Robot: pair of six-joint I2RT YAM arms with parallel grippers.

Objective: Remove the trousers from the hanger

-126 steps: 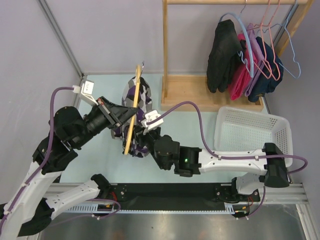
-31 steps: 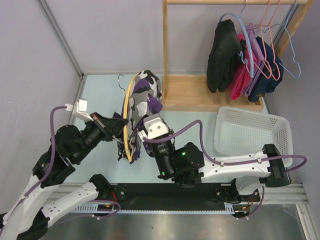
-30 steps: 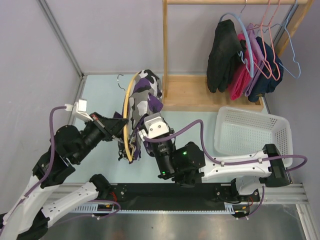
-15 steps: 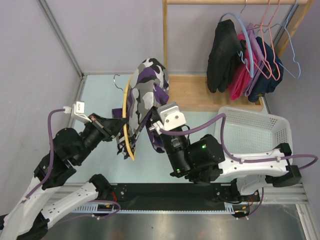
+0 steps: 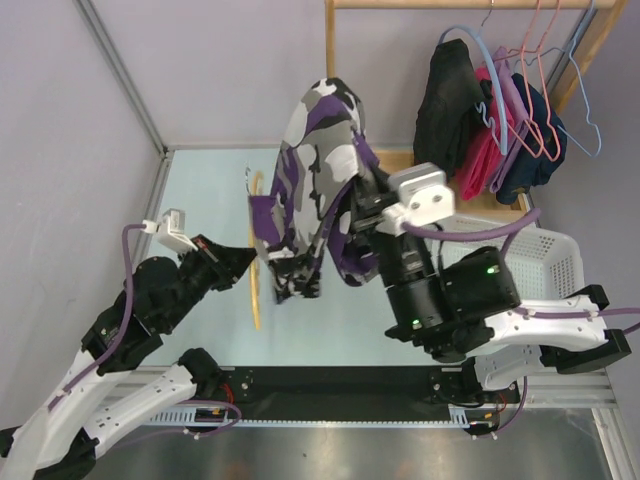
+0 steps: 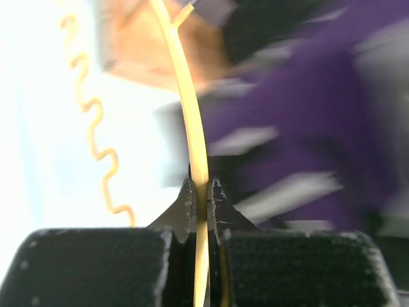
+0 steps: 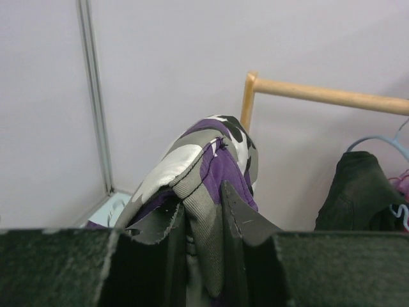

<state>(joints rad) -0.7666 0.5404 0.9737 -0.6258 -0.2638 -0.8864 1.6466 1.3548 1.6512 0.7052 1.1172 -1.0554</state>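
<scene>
The trousers (image 5: 318,170), camouflage in purple, grey and white, hang high over the table. My right gripper (image 5: 360,197) is shut on their ribbed waistband (image 7: 203,217), and the cloth (image 7: 211,144) drapes over the fingers. The thin yellow hanger (image 5: 255,290) stands lower left, with my left gripper (image 5: 243,264) shut on its wire (image 6: 199,173). The trousers' lower end dangles just right of the hanger. I cannot tell whether they still touch. Blurred purple cloth (image 6: 307,141) fills the right of the left wrist view.
A white basket (image 5: 540,262) sits at the right. Behind it a wooden rack (image 5: 330,90) carries several garments on wire hangers (image 5: 490,120). Its top bar (image 7: 326,96) and a black garment (image 7: 358,188) show in the right wrist view. A metal post (image 5: 120,70) marks the left wall.
My right arm has swung up and to the right, lifting the trousers up off the hanger. My left gripper has drawn the hanger down and back, towards the left.
</scene>
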